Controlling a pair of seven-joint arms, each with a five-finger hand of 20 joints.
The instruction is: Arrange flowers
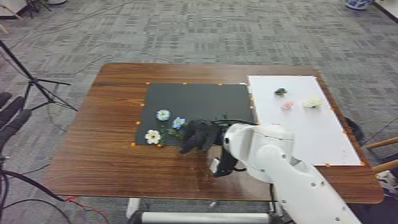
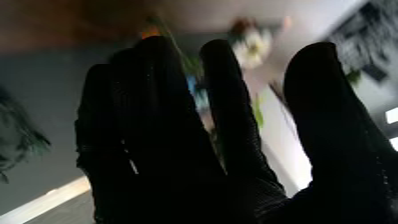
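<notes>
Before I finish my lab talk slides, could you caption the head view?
A robot's right hand beside blue and white flowers on a black sheet.

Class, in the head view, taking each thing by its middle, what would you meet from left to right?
Left robot hand → white flower → pale blue flower → blue flower → right robot hand → pink flower → cream flower.
</notes>
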